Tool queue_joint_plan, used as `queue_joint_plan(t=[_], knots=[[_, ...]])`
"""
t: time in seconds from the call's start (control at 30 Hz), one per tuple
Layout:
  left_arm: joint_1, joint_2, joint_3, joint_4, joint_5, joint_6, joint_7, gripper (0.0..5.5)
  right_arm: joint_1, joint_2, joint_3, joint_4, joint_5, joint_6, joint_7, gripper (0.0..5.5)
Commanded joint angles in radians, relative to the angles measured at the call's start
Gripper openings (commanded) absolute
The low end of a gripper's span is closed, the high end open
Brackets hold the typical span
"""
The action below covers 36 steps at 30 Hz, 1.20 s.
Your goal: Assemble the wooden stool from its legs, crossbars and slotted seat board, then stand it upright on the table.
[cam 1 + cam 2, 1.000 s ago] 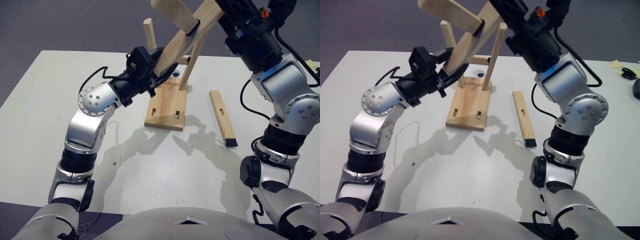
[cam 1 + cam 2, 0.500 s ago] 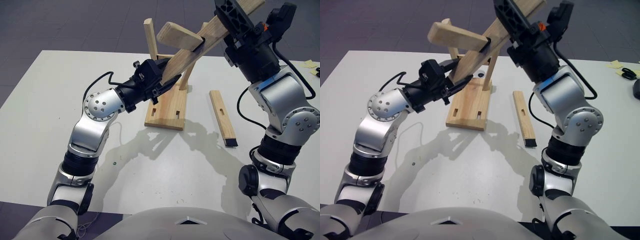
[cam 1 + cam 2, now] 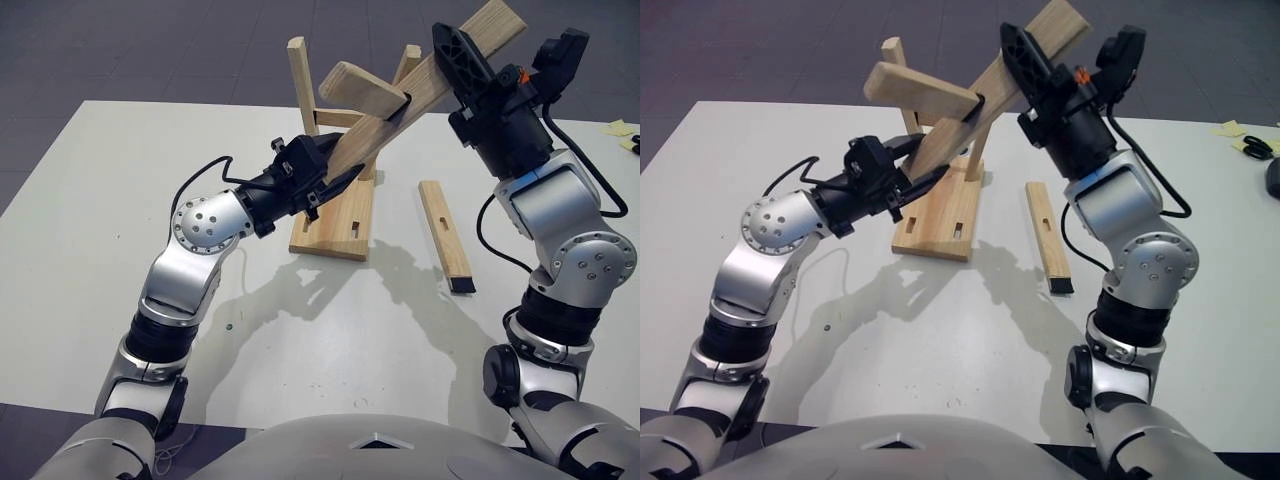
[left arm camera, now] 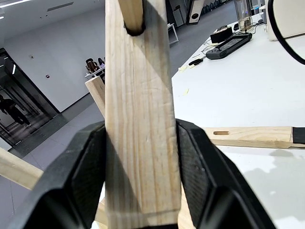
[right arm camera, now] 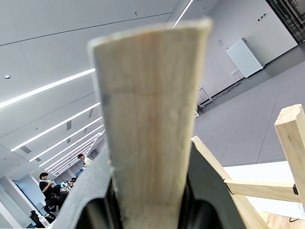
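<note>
The slotted seat board [image 3: 335, 225] lies flat toward the far middle of the white table [image 3: 100, 200]. In the head views, two legs stand along its far edge, the left standing leg [image 3: 298, 75] upright, and a thin crossbar [image 3: 338, 118] joins them. The held leg [image 3: 375, 135] slants above the board, low on the left and high on the right. A wide crossbar [image 3: 355, 82] is stuck through the held leg and points left. The left gripper [image 3: 325, 168] clamps its lower end and the right gripper [image 3: 462, 60] its upper part, both closed tight on the wood. A loose leg [image 3: 445, 235] with a black end lies on the table just right of the board.

In the left wrist view, black fingers [image 4: 83, 176] press both sides of the held leg, and the wide crossbar enters its slot. The loose leg lies beyond.

In the right wrist view, the fingers [image 5: 90, 200] flank the held leg's end. A standing leg and the thin crossbar show behind.
</note>
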Motion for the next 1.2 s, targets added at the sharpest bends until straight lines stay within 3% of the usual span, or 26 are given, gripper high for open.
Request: queue_joint_plan(t=[0.03,0.2,0.37,0.57,0.67,0.77,0.87,1.2], knots=[[0.003,-0.015,-0.005,-0.024,0.014,0.016,0.018,2.07,-0.010,0.032,0.008,0.015,0.017,-0.020,-0.020,1.04],[-0.004,-0.023,0.071,-0.038,-0.035,0.063,0.048,2.85,-0.019,0.035,0.011,0.029,-0.006,-0.031,-0.022,1.03],[-0.104,-0.052,0.356,-0.054,-0.306,0.190,0.108,3.75,0.010,0.033,0.006,0.011,-0.056,-0.059,-0.035,1.03],[-0.130,0.077,0.607,0.000,-0.497,0.294,0.127,4.65,0.046,0.033,0.002,-0.006,-0.083,-0.067,-0.047,1.03],[-0.072,0.128,0.544,0.112,-0.356,0.277,0.170,5.16,0.079,0.011,0.003,-0.022,-0.084,-0.046,-0.060,1.03],[0.048,0.198,0.295,0.213,-0.084,0.223,0.203,5.40,0.131,-0.020,0.025,-0.025,-0.118,-0.006,-0.082,1.03],[0.110,0.183,0.139,0.267,0.062,0.165,0.218,5.40,0.157,-0.028,0.042,0.000,-0.176,0.012,-0.122,1.03],[0.135,0.099,0.067,0.295,0.157,0.097,0.226,5.40,0.197,-0.195,0.161,0.075,-0.547,0.105,-0.094,1.04]])
